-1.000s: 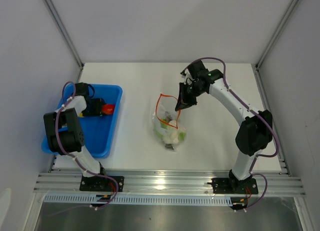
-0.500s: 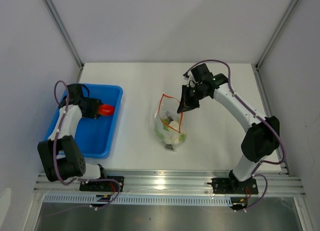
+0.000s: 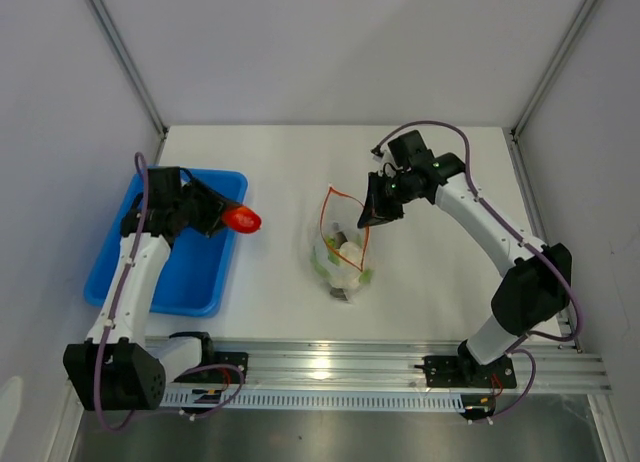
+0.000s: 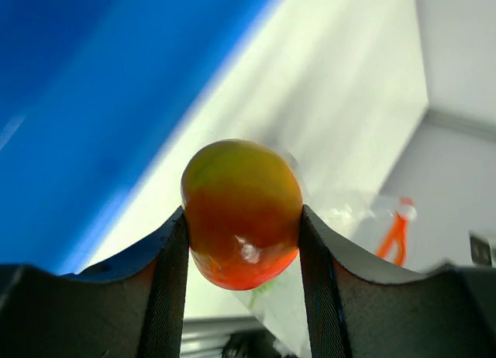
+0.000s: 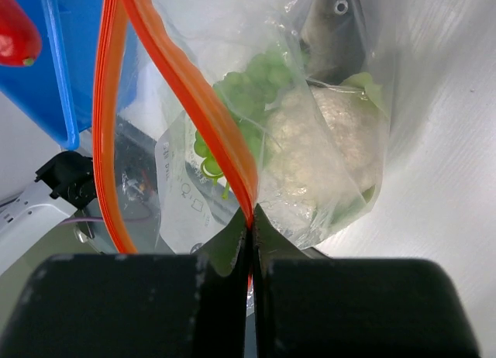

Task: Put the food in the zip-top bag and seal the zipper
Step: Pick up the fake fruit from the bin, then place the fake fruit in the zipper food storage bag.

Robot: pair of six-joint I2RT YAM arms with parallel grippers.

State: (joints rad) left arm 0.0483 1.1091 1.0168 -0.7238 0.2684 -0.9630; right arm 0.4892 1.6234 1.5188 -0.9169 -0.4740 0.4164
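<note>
My left gripper (image 3: pixel 238 220) is shut on a red-orange toy fruit (image 3: pixel 242 219), held in the air over the right rim of the blue tray (image 3: pixel 170 272). In the left wrist view the fruit (image 4: pixel 242 211) sits pinched between both fingers. The clear zip-top bag (image 3: pixel 342 257) stands on the table to the right with its mouth open. My right gripper (image 3: pixel 372 214) is shut on the orange-red zipper strip (image 5: pixel 203 102) and holds the mouth up. A white-and-green cauliflower piece (image 5: pixel 329 145) and green grapes (image 5: pixel 248 91) lie inside the bag.
The blue tray sits at the table's left side, its floor bare where it shows. The white table (image 3: pixel 290 172) lies between tray and bag. Grey walls and metal posts close the back and sides. The aluminium rail (image 3: pixel 330 367) runs along the near edge.
My left gripper has lifted the red-orange fruit out of the tray and carried it right, toward the bag. My right gripper has shifted slightly right and down, still holding the zipper.
</note>
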